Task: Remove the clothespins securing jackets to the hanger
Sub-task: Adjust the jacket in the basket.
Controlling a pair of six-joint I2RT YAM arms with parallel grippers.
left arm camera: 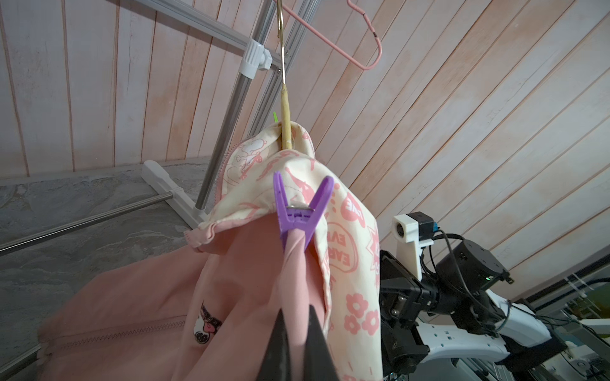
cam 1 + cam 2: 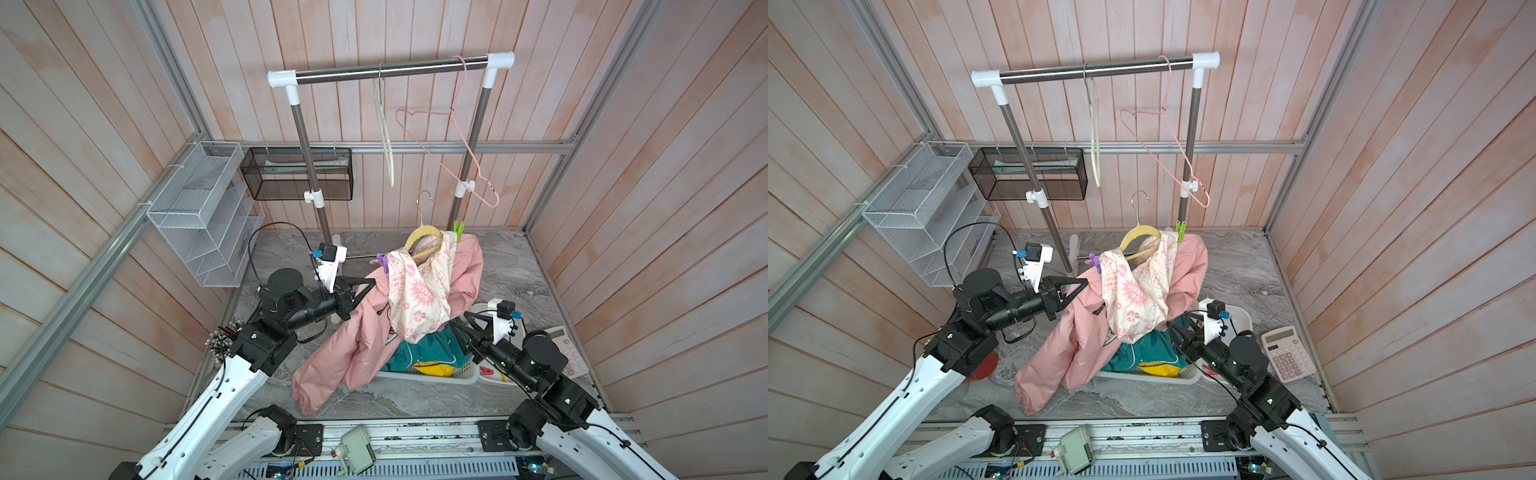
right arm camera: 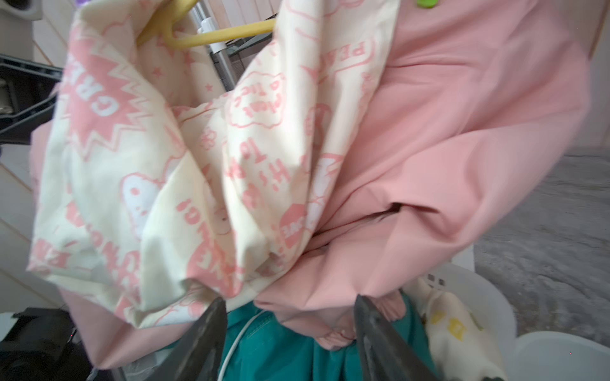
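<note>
Left hand [image 1: 297,308] gripping jacket [image 1: 148,313], purple clothespin [image 1: 298,214] ahead

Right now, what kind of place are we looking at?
Probably a robot test cell staged as a laundry corner: robot arms, a clothes rack, a pink jacket clipped to a hanger.

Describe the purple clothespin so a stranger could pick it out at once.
Find the steel garment rack; in front of it a yellow hanger carries the pink jacket. The purple clothespin pinches the jacket at the hanger end nearer the left gripper. The only other clip visible there, the green clothespin, sits at the opposite end.
</note>
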